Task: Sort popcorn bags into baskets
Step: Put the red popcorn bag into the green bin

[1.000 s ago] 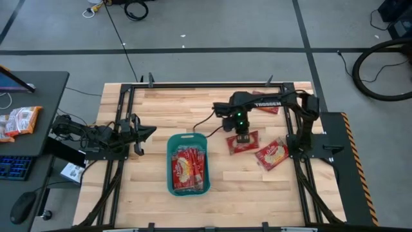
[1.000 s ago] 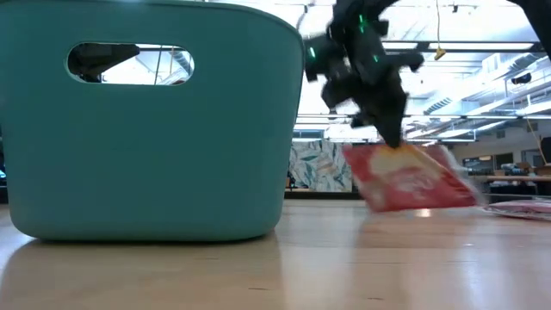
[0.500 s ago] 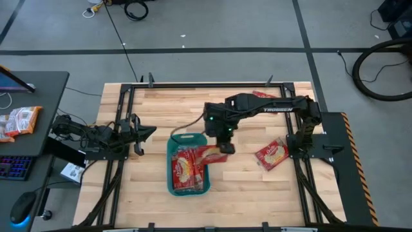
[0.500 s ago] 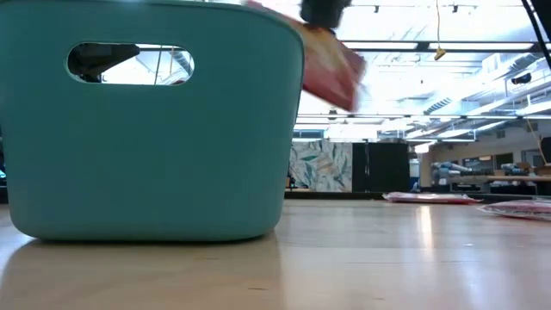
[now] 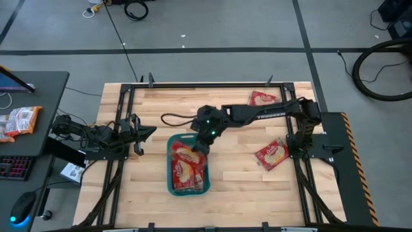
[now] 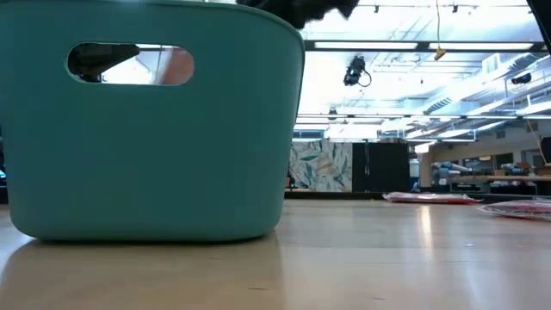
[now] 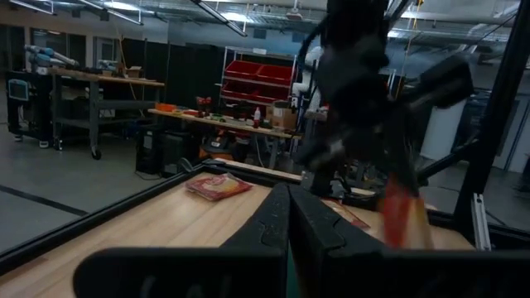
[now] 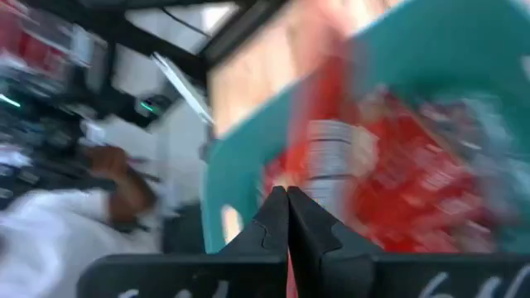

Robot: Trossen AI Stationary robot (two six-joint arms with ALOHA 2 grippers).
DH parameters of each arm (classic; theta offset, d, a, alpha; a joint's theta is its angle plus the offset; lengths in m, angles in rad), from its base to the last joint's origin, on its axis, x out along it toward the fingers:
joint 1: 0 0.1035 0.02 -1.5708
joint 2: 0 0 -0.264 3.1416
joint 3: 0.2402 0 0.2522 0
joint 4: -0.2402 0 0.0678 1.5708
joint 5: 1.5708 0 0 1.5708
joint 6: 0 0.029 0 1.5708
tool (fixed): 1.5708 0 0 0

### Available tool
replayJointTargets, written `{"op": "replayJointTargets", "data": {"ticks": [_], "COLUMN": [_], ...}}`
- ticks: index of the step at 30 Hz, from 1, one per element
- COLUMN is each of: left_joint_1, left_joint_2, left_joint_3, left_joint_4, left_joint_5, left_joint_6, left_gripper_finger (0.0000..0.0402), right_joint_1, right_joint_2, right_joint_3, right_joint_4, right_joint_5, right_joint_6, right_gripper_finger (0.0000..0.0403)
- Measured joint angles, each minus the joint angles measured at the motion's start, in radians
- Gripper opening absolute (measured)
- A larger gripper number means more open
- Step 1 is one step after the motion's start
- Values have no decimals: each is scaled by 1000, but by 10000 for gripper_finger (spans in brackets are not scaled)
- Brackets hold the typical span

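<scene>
A teal basket stands mid-table and holds several red popcorn bags. My right gripper reaches over the basket's far end and is shut on another popcorn bag. This bag also shows through the basket's handle slot in the low view and in the left wrist view. Two more bags lie flat on the table: one at the far right and one to the right of the basket. My left gripper waits shut at the table's left side. My right gripper pinches the popcorn bag between its two fingers at the edge nearest the table's right. The fingers slant down from the table's right. The bag hangs tilted inside the basket's far end over the bags below; whether it touches them I cannot tell.
The basket's tall wall fills the left half of the low view. The table's black frame rails run along its edges. A side desk with a snack packet stands off the table's left.
My right gripper has lifted a popcorn bag clear of the table to the right of the basket. It has carried the bag up and toward the table's left, then down into the basket's far end. It has stayed shut on the bag throughout.
</scene>
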Motion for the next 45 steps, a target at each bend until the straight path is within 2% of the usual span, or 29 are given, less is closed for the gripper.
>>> {"op": "replayJointTargets", "data": {"ticks": [3, 5, 10, 15, 18, 21, 23, 27, 31, 35, 39, 45], "left_joint_1": [0, 0, 0, 0, 0, 0, 0, 0, 0, 0, 0, 0], "left_joint_2": [0, 0, 0, 0, 0, 0, 0, 0, 0, 0, 0, 0], "left_joint_3": [0, 0, 0, 0, 0, 0, 0, 0, 0, 0, 0, 0], "left_joint_4": [0, 0, 0, 0, -1, -1, -1, -1, -1, -1, -1, -1], "left_joint_5": [0, 0, 0, 0, 0, 0, 0, 0, 0, 0, 0, 0], "left_joint_6": [0, 0, 0, 0, -1, -1, 0, 0, 0, 1, 0, 0], "left_gripper_finger": [7, 7, 7, 7, 7, 7, 7, 7, 7, 7, 7, 7], "right_joint_1": [2, 4, 3, 4, 4, 9, 29, 86, 140, 166, 161, 159], "right_joint_2": [0, 0, 0, -27, -81, -128, -155, -169, -165, -165, -164, -164], "right_joint_3": [-113, -173, -238, -229, -217, -217, -218, -218, -252, -329, -461, -623], "right_joint_4": [250, 344, 342, 278, 158, -77, -271, -657, -933, -1061, -1035, -938], "right_joint_5": [-36, -36, -72, -112, -109, -84, 2, 248, 419, 493, 483, 460], "right_joint_6": [132, 200, 242, 145, 32, -111, -244, -463, -500, -413, -361, -344], "right_gripper_finger": [6, 9, 21, 28, 27, 27, 27, 29, 43, 79, 104, 103]}}
